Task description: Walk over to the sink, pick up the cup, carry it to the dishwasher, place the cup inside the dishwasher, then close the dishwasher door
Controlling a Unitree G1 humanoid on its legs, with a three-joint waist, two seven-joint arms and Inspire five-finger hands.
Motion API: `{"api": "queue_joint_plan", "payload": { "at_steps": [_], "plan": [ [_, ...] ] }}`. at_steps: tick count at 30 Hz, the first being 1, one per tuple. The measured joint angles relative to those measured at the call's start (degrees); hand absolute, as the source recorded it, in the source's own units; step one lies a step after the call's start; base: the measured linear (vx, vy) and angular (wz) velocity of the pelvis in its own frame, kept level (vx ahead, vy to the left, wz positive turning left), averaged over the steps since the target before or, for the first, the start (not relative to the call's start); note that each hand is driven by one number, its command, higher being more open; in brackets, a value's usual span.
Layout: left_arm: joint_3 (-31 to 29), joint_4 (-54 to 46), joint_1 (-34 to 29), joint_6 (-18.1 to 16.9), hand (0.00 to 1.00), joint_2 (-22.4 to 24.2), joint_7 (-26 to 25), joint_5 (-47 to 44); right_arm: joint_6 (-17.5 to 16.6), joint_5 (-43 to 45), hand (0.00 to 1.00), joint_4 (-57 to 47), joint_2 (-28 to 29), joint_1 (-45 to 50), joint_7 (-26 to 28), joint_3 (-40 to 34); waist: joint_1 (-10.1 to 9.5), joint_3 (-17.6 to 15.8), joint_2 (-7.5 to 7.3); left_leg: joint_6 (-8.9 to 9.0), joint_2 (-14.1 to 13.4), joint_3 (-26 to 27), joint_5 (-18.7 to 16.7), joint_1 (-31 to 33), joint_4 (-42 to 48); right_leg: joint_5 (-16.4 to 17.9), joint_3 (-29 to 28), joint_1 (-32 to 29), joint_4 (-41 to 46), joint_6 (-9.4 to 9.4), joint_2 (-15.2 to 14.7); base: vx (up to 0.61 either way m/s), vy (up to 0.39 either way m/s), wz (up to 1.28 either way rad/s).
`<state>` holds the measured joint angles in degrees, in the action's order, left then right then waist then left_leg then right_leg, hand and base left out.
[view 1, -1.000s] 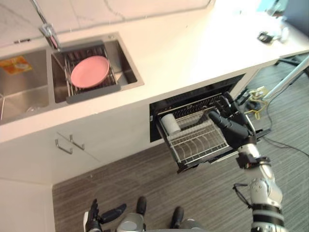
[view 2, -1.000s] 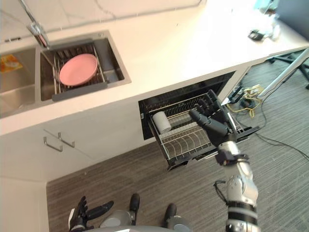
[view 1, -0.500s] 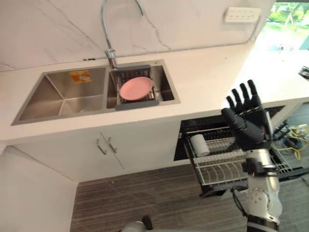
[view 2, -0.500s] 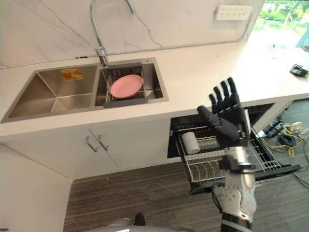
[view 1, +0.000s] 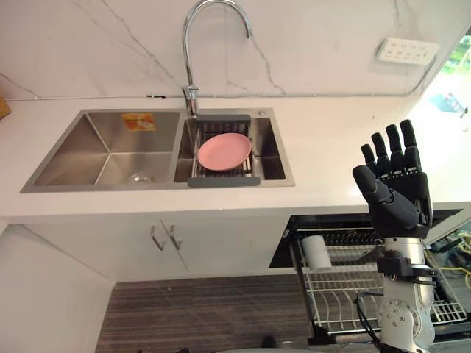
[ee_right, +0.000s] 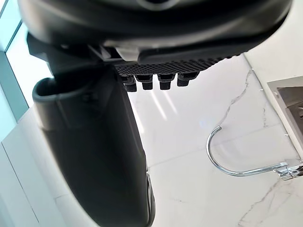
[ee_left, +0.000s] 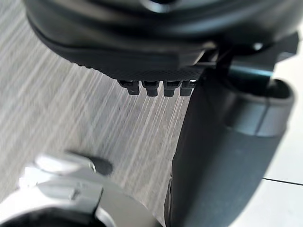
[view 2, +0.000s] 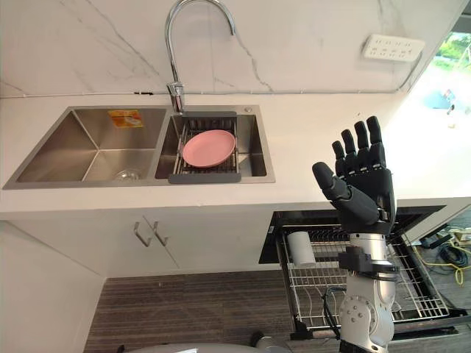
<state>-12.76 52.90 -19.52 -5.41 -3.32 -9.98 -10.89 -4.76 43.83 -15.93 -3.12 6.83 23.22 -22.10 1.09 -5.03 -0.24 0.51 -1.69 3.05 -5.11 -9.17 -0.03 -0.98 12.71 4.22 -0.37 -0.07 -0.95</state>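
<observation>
A white cup (view 1: 318, 252) lies on its side in the pulled-out wire rack (view 1: 346, 285) of the open dishwasher (view 2: 324, 220), under the white counter. My right hand (view 1: 396, 193) is raised upright above the rack, at counter height, open, fingers straight and spread, holding nothing. Its own wrist view looks past the fingers (ee_right: 151, 82) at the marble wall. My left hand (ee_left: 156, 52) hangs over the wood floor, open and holding nothing. The steel double sink (view 1: 96, 147) lies to the left.
A pink plate (view 1: 224, 151) rests on a rack in the sink's right basin, under a tall curved faucet (view 1: 193, 44). A wall socket (view 1: 407, 51) is at the back right. Cabinet doors with handles (view 1: 165, 237) sit below the sink. Cables (view 2: 449, 254) lie on the floor at right.
The camera has swung up toward the sink and wall. My right hand has risen from the dishwasher rack to counter height, still open. The cup stays in the rack.
</observation>
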Motion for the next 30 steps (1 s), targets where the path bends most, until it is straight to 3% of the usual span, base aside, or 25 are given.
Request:
{"api": "queue_joint_plan", "payload": {
  "at_steps": [5, 8, 9, 11, 13, 15, 17, 19, 20, 21, 22, 25, 27, 29, 30],
  "plan": [
    [-0.3, 0.0, 0.2, -0.8, 1.00, 0.4, -0.6, 3.9, 0.0, -0.1, 1.00, 0.0, 1.1, 0.1, 0.2, 0.6, -0.36, 0.0, 0.37, 0.52, -1.0, 2.8, -1.2, -0.2, 0.7, -1.0, -2.8, 0.3, -1.8, -0.42, 1.4, 0.01, -0.019, -0.30],
    [-0.8, 0.3, 0.2, -1.2, 1.00, 0.8, -1.4, 4.1, 0.0, -0.1, 1.00, -0.1, 1.1, 0.5, 0.8, 0.8, -0.41, -0.5, 1.04, 1.29, -2.2, 4.7, -4.9, 1.5, 6.3, -0.1, -4.4, 0.5, -1.6, -0.48, 2.4, 0.01, -0.007, -0.33],
    [-1.9, 1.3, 0.4, -2.0, 1.00, 1.3, -1.5, 4.1, 0.0, -0.2, 1.00, -0.3, 1.2, 1.1, 1.2, 1.8, -0.45, -0.8, 1.29, 3.31, -3.1, 6.1, -7.1, 3.8, 12.8, 0.6, -5.4, 0.6, -1.4, -1.27, 2.8, 0.02, -0.012, -0.23],
    [-3.8, 0.9, 1.5, -4.1, 1.00, 1.7, -1.6, 4.1, 0.2, -0.3, 1.00, -1.5, 0.7, 2.4, 2.0, 2.4, -0.41, -1.9, 0.56, 4.55, -5.6, 10.5, -7.0, 13.3, 32.5, 0.9, -5.3, 0.9, -1.4, -1.79, 1.6, 0.01, -0.015, -0.06],
    [-4.8, 0.9, 1.7, -5.9, 1.00, 2.8, -1.9, 3.9, 0.2, -0.3, 1.00, -1.9, 0.4, 2.8, 2.9, 2.3, -0.55, -2.7, 1.76, 4.55, -8.1, 12.5, -8.5, 16.3, 38.2, 1.0, -5.3, 2.5, -1.4, -2.21, 1.2, 0.02, 0.027, -0.02],
    [-4.8, 1.0, 1.7, -6.3, 1.00, 2.8, -2.0, 4.0, 0.2, -0.3, 1.00, -1.8, 0.3, 2.8, 3.0, 2.2, -0.40, -2.8, 1.68, 4.19, -7.8, 13.7, -9.4, 16.3, 31.9, 1.8, -5.3, 3.9, -1.3, -1.46, -0.8, 0.10, 0.104, 0.01],
    [-4.8, 1.3, 1.6, -6.8, 1.00, 3.2, -2.1, 5.5, 0.1, -0.3, 1.00, -1.8, -0.5, 2.7, 3.0, 2.1, -0.18, -2.8, 1.62, 4.63, -6.4, 12.2, -7.2, 16.2, 20.1, 2.5, -5.4, 4.5, -1.0, -0.35, -3.0, 0.12, 0.146, 0.04],
    [-4.9, 1.3, 1.1, -8.3, 1.00, 3.9, -3.1, 8.0, 0.1, -0.3, 1.00, -1.1, -1.3, 2.6, 3.0, 2.5, -0.35, -2.7, 1.93, 6.57, -6.4, 7.5, -0.2, 15.9, 9.1, 3.7, -6.2, 5.3, -1.0, 1.47, -3.8, 0.17, 0.259, -0.12],
    [-4.9, 1.3, 0.9, -8.6, 1.00, 4.0, -3.2, 8.1, 0.1, -0.3, 1.00, -0.9, -1.4, 2.6, 3.0, 2.7, -0.45, -2.8, 1.92, 6.83, -6.4, 7.6, 1.7, 15.4, 9.1, 4.2, -6.7, 5.8, -1.0, 2.15, -4.0, 0.25, 0.349, -0.50],
    [-4.6, 1.7, 0.7, -8.6, 1.00, 3.8, -3.4, 8.3, 0.1, -0.3, 1.00, -0.7, -1.4, 2.3, 3.0, 3.3, -1.51, -2.7, 1.89, 4.90, -5.6, 8.1, 3.9, 14.0, 9.3, 4.9, -8.7, 6.2, -0.4, 3.21, -4.9, 0.25, 0.309, -0.77],
    [-4.3, 2.5, 0.8, -8.5, 1.00, 3.4, -3.3, 8.2, 0.1, -0.3, 1.00, -0.7, -1.5, 1.7, 3.4, 4.9, -1.73, -2.8, 1.14, 3.07, -4.1, 9.2, 4.0, 12.9, 9.4, 5.5, -10.5, 6.5, 0.3, 4.15, -6.4, 0.19, 0.243, -0.77],
    [-2.2, 3.6, 2.3, -7.1, 1.00, 0.7, -2.8, 8.1, 0.2, -0.3, 1.00, -0.8, -1.5, 1.4, 4.9, 5.6, -1.01, -2.1, -1.14, 0.04, 0.7, 10.5, 2.2, 11.5, 8.8, 8.1, -10.9, 6.1, 3.5, 6.98, -11.3, 0.24, 0.282, -0.16],
    [-1.2, 3.6, 3.5, -6.6, 1.00, 0.2, -2.4, 8.2, 0.4, -0.3, 1.00, -0.8, -1.7, 1.4, 4.9, 5.1, -0.66, -1.9, -1.19, -1.24, 2.4, 10.2, 1.3, 10.5, 7.8, 8.2, -10.2, 5.6, 6.3, 7.20, -12.7, 0.20, 0.183, 0.22],
    [0.2, 3.6, 5.0, -6.6, 1.00, -0.1, -1.7, 8.8, 0.9, -1.1, 1.00, -0.8, -2.0, 1.0, 3.9, 5.0, -0.40, -1.5, -0.46, -2.04, 2.8, 10.0, 0.8, 8.8, 5.8, 8.3, -9.2, 0.4, 18.5, 7.08, -13.3, 0.21, 0.174, 0.23],
    [0.9, 3.5, 5.4, -6.7, 1.00, -0.6, -1.1, 8.8, 1.1, -1.3, 1.00, -0.8, -2.0, 0.1, 3.5, 5.8, -0.33, -1.5, -0.52, -2.46, 3.4, 10.1, 0.6, 6.9, 4.4, 7.9, -9.0, -4.3, 29.4, 5.79, -14.4, 0.27, 0.195, 0.05]
  ]
}}
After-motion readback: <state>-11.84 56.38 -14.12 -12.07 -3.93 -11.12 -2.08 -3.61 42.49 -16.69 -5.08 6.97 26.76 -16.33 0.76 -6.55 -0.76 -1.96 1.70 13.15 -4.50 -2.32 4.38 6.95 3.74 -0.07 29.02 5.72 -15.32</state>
